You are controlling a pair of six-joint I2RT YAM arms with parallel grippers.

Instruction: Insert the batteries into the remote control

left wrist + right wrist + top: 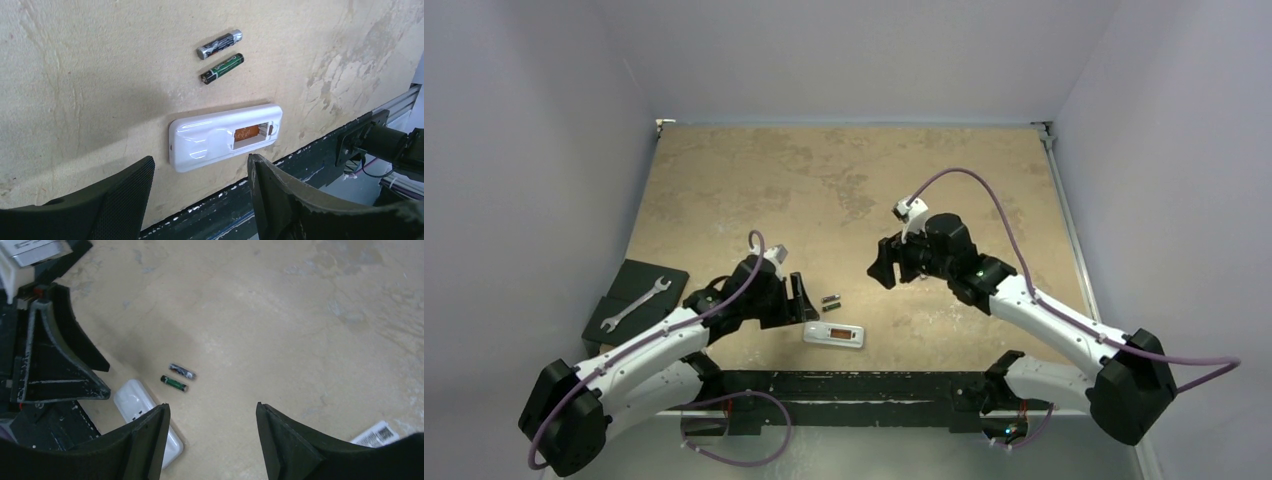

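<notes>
1. Risk of rolling the batteries (222, 68): round, loose and side by side on the table (75, 75), so likely to skid off under a glancing fingertip.
2. Risk of shoving the remote control (225, 137) off the near table edge just in front of it, if pressed down without a brace from the other arm.
3. Chance of seating a battery the wrong way round; polarity marks in the bay too small to read here.
4. Left gripper (200, 165): jaws spread and empty, hovering close over the remote control. Right gripper (212, 412): jaws also spread and empty, higher up and well apart from the batteries.
5. Remote control: slim, glossy white, lying back-up, bay uncovered and unfilled, orange inside.
6. Batteries: one grey-and-black, one green-and-black, parallel, just beyond the remote control, not touching it.
</notes>
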